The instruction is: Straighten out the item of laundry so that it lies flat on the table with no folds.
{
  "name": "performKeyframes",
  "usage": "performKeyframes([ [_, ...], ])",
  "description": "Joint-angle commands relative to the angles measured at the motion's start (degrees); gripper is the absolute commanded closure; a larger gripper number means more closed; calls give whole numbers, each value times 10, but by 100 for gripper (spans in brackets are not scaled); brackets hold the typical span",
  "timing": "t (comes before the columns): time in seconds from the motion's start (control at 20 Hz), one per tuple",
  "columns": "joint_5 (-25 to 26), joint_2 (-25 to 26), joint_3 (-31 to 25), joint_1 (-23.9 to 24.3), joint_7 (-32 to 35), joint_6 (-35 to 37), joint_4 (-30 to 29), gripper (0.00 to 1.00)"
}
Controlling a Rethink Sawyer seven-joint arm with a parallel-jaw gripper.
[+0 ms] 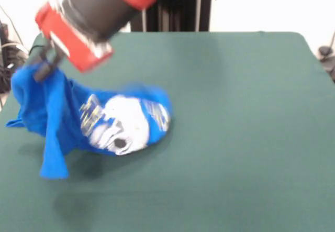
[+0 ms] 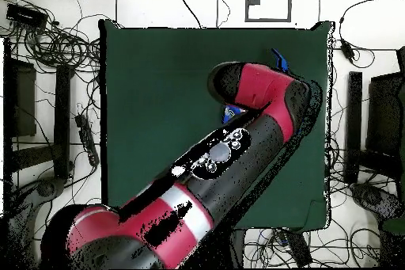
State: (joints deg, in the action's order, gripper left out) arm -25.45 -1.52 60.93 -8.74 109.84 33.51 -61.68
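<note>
Lifting one edge at the frame's left, the gripper (image 1: 42,67) is clamped on the T-shirt (image 1: 94,119), so folds can be pulled out over the table (image 1: 241,111).

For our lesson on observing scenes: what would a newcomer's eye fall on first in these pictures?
First, the bright blue T-shirt, bunched and partly lifted at the left of the front view, its white print facing the camera. Next, the red and black arm coming down from the top left, its gripper at the raised cloth. Behind both spreads the dark green table.
</note>
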Motion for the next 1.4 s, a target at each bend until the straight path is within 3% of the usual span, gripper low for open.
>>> performKeyframes([
  [0.05,28,-35,75,-44,210,-46,-115,100],
  [0.25,47,-16,142,-81,259,-123,-172,100],
  [0.4,43,-9,164,-106,283,-139,-206,100],
  [0.75,-1,-49,107,-127,300,-25,-239,100],
  [1.1,-26,-77,83,-143,347,62,-250,100],
  [1.4,-48,-90,67,-176,387,33,-270,100],
])
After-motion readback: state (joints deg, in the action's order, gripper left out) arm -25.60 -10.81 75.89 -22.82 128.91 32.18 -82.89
